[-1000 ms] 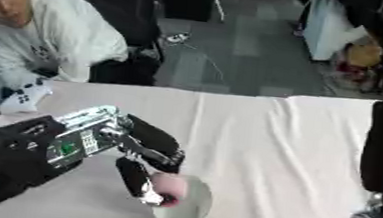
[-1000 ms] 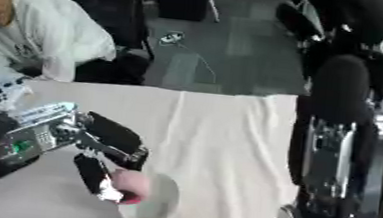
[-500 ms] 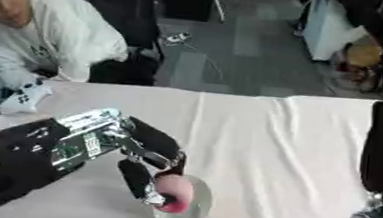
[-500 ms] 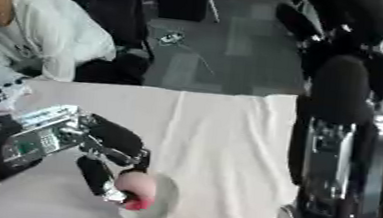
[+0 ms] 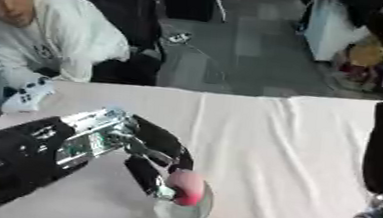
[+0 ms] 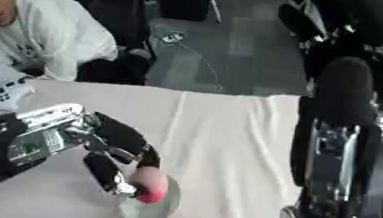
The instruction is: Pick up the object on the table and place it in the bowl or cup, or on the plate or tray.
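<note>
Count: 1 small pink rounded object (image 5: 186, 187), 1 pale grey bowl (image 5: 186, 216), 1 white-clothed surface (image 5: 279, 144), 1 white handheld controller (image 5: 26, 94).

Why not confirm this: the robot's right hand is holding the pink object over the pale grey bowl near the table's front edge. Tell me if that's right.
Not quite: it is the left hand, coming in from the left, whose fingers are curled round the pink object over the pale grey bowl, as the left eye view shows. The rest stands.
</note>
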Motion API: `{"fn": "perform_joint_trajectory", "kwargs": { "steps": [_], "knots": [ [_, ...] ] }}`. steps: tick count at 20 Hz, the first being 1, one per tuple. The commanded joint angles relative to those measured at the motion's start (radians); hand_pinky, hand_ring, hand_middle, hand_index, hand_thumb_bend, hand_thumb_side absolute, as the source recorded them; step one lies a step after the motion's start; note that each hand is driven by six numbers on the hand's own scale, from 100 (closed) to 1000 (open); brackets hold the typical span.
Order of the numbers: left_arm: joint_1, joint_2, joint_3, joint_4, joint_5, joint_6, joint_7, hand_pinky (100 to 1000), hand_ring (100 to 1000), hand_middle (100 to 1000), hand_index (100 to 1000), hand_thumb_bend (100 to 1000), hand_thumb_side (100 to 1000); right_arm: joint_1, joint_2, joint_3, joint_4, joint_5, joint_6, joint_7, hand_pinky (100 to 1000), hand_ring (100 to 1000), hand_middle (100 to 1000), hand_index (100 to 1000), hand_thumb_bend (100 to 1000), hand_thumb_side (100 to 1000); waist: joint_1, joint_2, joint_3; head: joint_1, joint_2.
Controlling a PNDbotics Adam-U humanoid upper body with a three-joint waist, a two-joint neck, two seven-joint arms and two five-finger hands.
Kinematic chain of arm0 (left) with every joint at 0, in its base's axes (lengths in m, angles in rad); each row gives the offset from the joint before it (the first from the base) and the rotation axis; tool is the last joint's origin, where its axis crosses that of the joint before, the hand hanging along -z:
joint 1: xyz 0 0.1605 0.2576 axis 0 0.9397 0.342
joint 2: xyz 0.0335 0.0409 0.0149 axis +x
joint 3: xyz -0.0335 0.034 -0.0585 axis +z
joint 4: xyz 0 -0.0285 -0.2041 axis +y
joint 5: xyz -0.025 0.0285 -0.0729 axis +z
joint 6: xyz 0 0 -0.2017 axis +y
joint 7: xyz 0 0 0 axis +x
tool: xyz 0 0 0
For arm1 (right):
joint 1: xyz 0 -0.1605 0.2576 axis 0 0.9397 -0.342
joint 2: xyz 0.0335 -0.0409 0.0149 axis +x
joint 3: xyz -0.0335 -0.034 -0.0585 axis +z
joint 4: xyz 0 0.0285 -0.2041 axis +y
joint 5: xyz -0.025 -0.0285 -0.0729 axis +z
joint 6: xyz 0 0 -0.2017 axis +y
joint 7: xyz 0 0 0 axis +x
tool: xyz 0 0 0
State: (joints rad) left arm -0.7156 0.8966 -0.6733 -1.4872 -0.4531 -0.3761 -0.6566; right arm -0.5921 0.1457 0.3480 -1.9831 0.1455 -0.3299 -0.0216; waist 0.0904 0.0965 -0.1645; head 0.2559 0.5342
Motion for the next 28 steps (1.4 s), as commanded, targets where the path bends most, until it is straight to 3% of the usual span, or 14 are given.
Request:
{"fn": "perform_joint_trajectory", "kwargs": {
  "steps": [1, 2, 4, 8, 11, 12, 13, 14, 15, 16, 18, 21, 24, 28],
  "knots": [
    [-0.021, 0.02, 0.021, -0.018, -0.023, -0.014, -0.034, 1000, 1000, 1000, 1000, 358, 1000, -0.015, 0.007, 0.002, -0.017, -0.001, 0.0, 0.001, 859, 918, 916, 872, 100, 609, -0.002, -0.015, 0.002, 0.006, 0.001],
    [-0.022, 0.02, 0.024, -0.02, -0.026, -0.018, -0.042, 1000, 1000, 1000, 1000, 515, 1000, -0.015, 0.007, 0.002, -0.017, -0.001, 0.001, 0.001, 859, 918, 916, 872, 100, 609, -0.002, -0.015, 0.002, 0.006, 0.001],
    [-0.024, 0.02, 0.029, -0.023, -0.033, -0.022, -0.056, 1000, 1000, 1000, 1000, 588, 1000, -0.015, 0.007, 0.002, -0.017, -0.001, 0.001, 0.0, 859, 918, 916, 872, 100, 609, -0.002, -0.015, 0.003, 0.007, 0.001],
    [-0.026, 0.022, 0.036, -0.028, -0.029, -0.03, -0.062, 1000, 1000, 1000, 1000, 684, 1000, -0.015, 0.006, 0.002, -0.017, -0.001, 0.001, 0.0, 859, 918, 916, 872, 100, 609, -0.002, -0.015, 0.004, 0.006, 0.001],
    [-0.023, 0.025, 0.05, -0.034, -0.029, -0.025, -0.051, 1000, 1000, 1000, 1000, 687, 1000, -0.015, 0.006, 0.001, -0.017, 0.0, 0.001, -0.001, 859, 918, 916, 872, 100, 609, -0.002, -0.015, 0.005, 0.006, 0.001],
    [-0.02, 0.025, 0.06, -0.039, -0.029, -0.021, -0.037, 1000, 1000, 1000, 1000, 494, 1000, -0.015, 0.005, 0.001, -0.017, 0.0, 0.001, -0.001, 859, 918, 916, 872, 100, 614, -0.003, -0.015, 0.007, 0.005, 0.0],
    [-0.005, 0.028, 0.089, -0.051, -0.02, -0.006, 0.008, 1000, 1000, 1000, 1000, 434, 972, -0.015, 0.005, -0.001, -0.017, 0.001, 0.001, -0.002, 859, 918, 916, 872, 100, 611, -0.003, -0.015, 0.009, 0.004, -0.005],
    [0.014, 0.032, 0.118, -0.069, -0.013, 0.015, 0.062, 867, 874, 909, 965, 146, 771, -0.015, 0.005, -0.003, -0.017, 0.003, 0.001, -0.003, 859, 918, 916, 872, 100, 610, -0.004, -0.015, 0.011, 0.0, -0.017],
    [0.054, 0.024, 0.187, -0.097, 0.014, 0.063, 0.169, 772, 799, 861, 920, 100, 746, -0.016, 0.004, -0.007, -0.017, 0.005, 0.0, -0.007, 859, 918, 916, 872, 100, 611, -0.006, -0.013, 0.017, -0.013, -0.041],
    [0.096, 0.021, 0.235, -0.13, 0.035, 0.11, 0.279, 674, 705, 812, 881, 100, 714, -0.017, 0.004, -0.008, -0.017, 0.006, -0.001, -0.009, 857, 918, 916, 871, 100, 613, -0.008, -0.012, 0.02, -0.021, -0.062],
    [0.194, -0.033, 0.348, -0.203, 0.092, 0.202, 0.519, 594, 609, 768, 847, 100, 706, -0.022, 0.0, -0.012, -0.017, 0.009, 0.002, -0.012, 853, 917, 916, 874, 100, 613, -0.015, -0.009, 0.031, -0.042, -0.114],
    [0.302, -0.157, 0.463, -0.299, 0.157, 0.277, 0.79, 547, 560, 743, 825, 100, 712, -0.031, -0.008, -0.015, -0.016, 0.018, 0.008, -0.015, 837, 917, 915, 870, 100, 617, -0.028, -0.008, 0.05, -0.066, -0.184],
    [0.357, -0.259, 0.505, -0.383, 0.193, 0.289, 0.93, 540, 548, 737, 818, 100, 713, -0.041, -0.022, -0.01, -0.005, 0.017, 0.012, -0.007, 789, 904, 915, 868, 100, 627, -0.04, -0.008, 0.073, -0.079, -0.24],
    [0.364, -0.377, 0.525, -0.494, 0.199, 0.262, 0.956, 526, 541, 733, 817, 100, 719, -0.06, -0.044, 0.006, 0.017, -0.012, -0.027, 0.037, 715, 862, 871, 844, 100, 598, -0.062, -0.008, 0.108, -0.123, -0.332]
  ]
}}
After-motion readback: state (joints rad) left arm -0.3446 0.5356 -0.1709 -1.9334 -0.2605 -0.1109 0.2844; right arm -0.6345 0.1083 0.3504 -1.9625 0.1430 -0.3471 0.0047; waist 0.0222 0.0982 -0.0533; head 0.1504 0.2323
